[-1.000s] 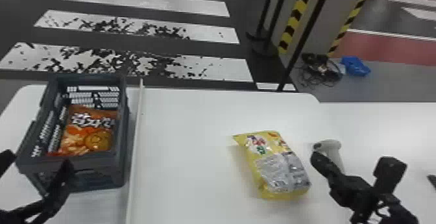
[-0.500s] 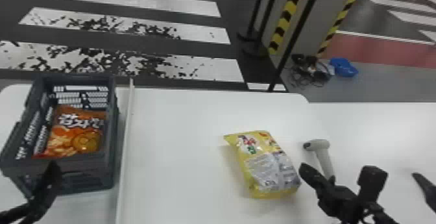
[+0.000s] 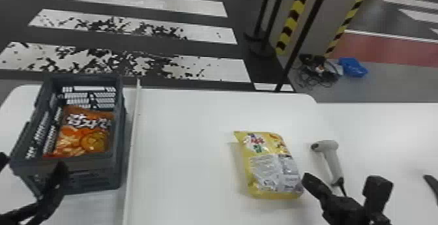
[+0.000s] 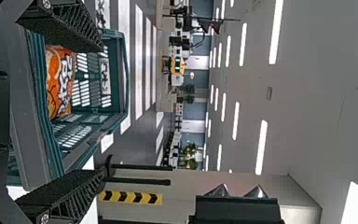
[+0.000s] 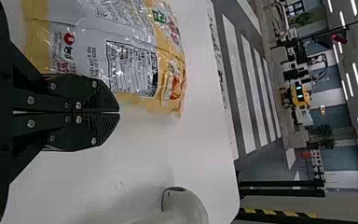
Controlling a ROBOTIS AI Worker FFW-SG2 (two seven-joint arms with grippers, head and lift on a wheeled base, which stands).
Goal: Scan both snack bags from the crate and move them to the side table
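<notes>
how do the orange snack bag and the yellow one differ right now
The orange bag sits inside the crate; the yellow bag lies on the white table. The orange bag shows its pictured front, the yellow bag a printed text panel. Both look sealed.

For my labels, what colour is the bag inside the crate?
The bag is mainly orange; the head view shows it best.
</notes>
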